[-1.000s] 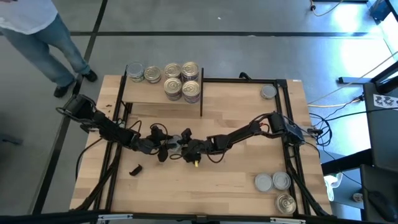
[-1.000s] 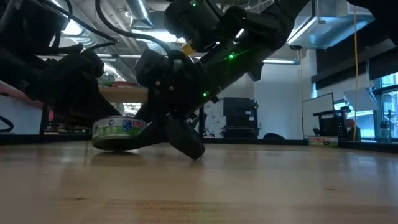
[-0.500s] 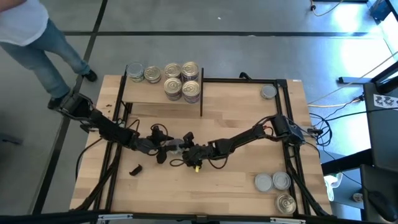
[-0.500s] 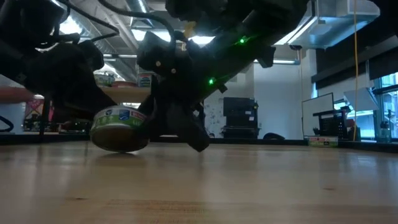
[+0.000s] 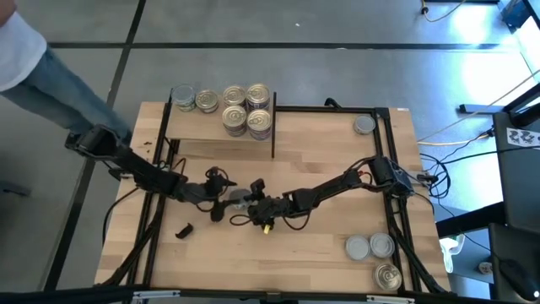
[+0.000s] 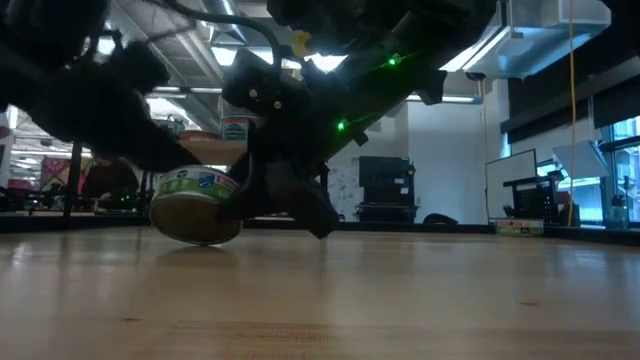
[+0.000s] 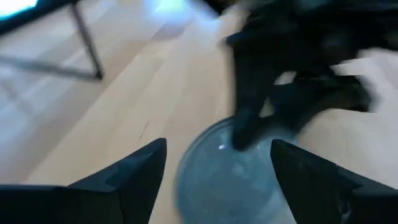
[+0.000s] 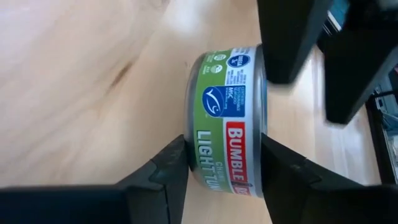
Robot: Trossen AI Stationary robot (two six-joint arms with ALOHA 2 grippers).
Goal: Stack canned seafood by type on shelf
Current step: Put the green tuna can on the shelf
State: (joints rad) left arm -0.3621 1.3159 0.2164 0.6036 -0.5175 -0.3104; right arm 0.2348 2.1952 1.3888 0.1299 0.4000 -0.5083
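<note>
At the middle of the wooden table we see both grippers meeting over a single tin. The right gripper clamps this tin across its top and bottom faces, so the green and red label shows between its fingers. In the low view the tin sits tilted, one edge raised from the table. The left gripper stands wide apart on either side of the tin's grey top without gripping it. On the shelf at the far edge we count two single tins and a group of four. A lone tin lies by the far right corner, and three more tins lie near the right front corner.
</note>
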